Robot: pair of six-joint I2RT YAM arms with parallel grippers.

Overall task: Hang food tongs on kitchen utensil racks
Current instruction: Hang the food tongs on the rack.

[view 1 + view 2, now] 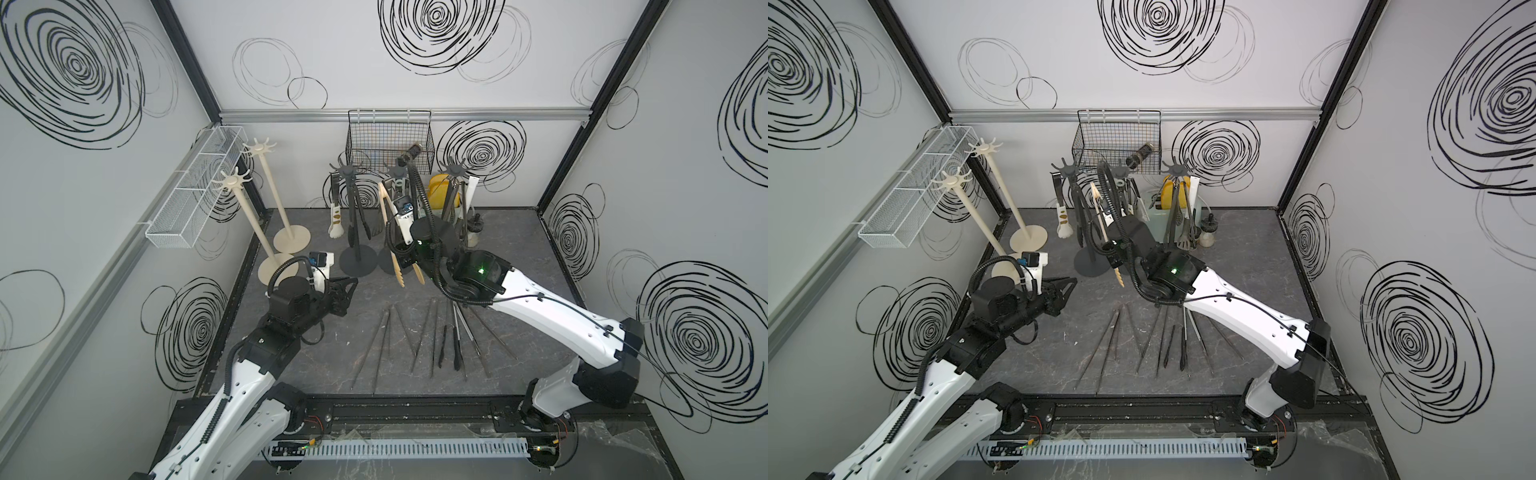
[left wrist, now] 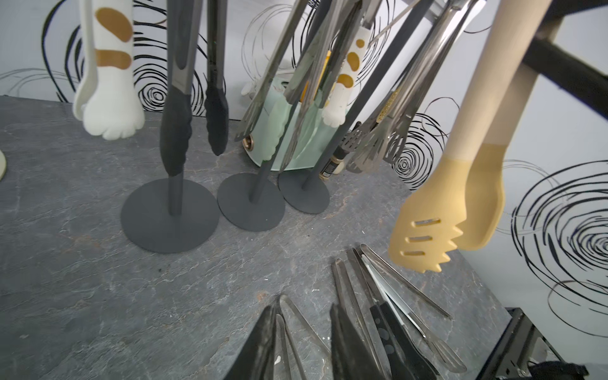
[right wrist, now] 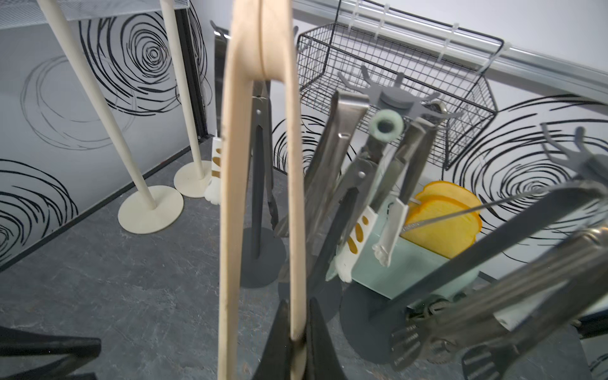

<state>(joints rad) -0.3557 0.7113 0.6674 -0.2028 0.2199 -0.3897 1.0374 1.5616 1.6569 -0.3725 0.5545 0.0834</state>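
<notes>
The right gripper (image 3: 297,343) is clamped on one arm of the wooden tongs (image 3: 230,197). Its pads meet on the wood at the lower centre of the right wrist view. The wooden tongs hang upright at the centre of both top views, hinge end up and yellow-tan heads down, clear of the table (image 1: 291,353). The hinge end sits near the star head of the middle dark rack (image 1: 397,170) and is not hooked on it.

The left gripper (image 1: 351,284) is at centre left of a top view, raised above the table. Its fingers (image 2: 260,342) stand a little apart, and the table shows through the gap.

Three dark racks (image 2: 171,214) stand in a row at upper centre of both top views, each loaded with hanging tongs (image 2: 215,121). Two cream racks (image 1: 259,147) stand at upper left. Loose tongs (image 1: 415,340), steel and black-tipped, lie fanned on the table at lower centre. A black wire basket (image 1: 390,141) hangs on the back wall behind the dark racks.
</notes>
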